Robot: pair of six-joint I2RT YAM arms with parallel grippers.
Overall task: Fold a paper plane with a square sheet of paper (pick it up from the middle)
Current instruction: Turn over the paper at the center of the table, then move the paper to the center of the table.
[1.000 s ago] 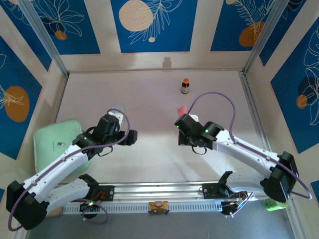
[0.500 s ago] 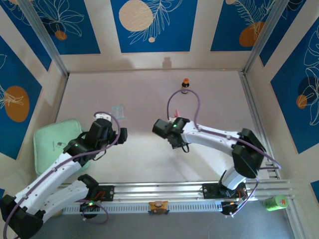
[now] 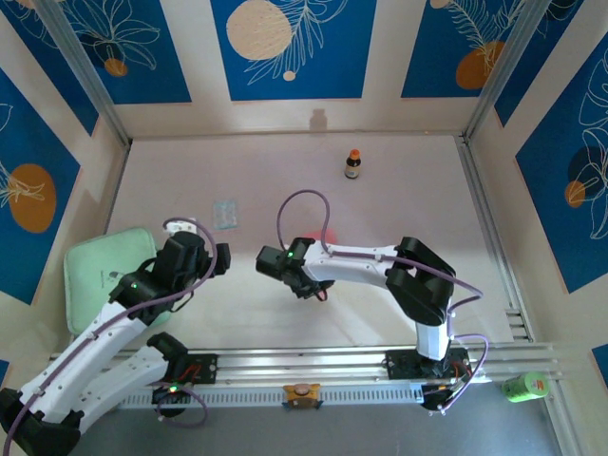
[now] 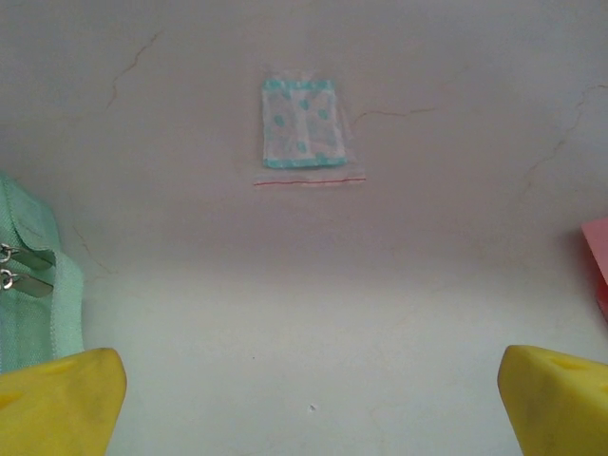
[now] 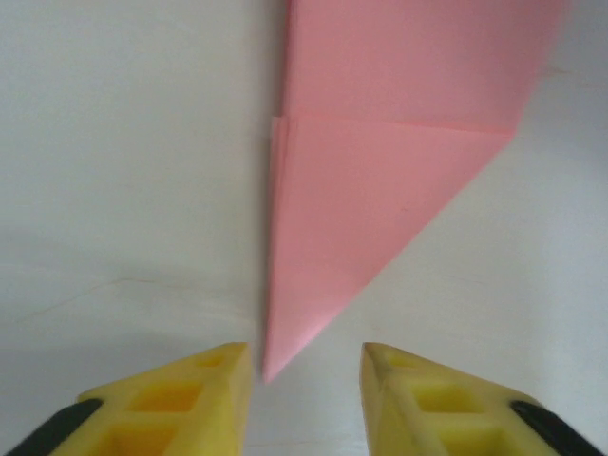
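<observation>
packet [image 4: 302, 123] left of paper plane [image 5: 380, 190] (seemingly flat) | bottle [image 3: 352, 165] behind

**A:** Any writing to call out here?

**B:** Nothing legible so far. The small bottle [image 3: 352, 164], up at twelve o'clock on the table, is too tiny to read.

**A:** And the green pouch [image 3: 104, 275] at nine o'clock?

**B:** There's a faint mark on it, but it's unreadable.

**A:** The packet [image 4: 302, 123]?

**B:** Teal dots and a thin red line, no letters. The paper plane [image 5: 380, 190] is plain pink with no print.
</observation>
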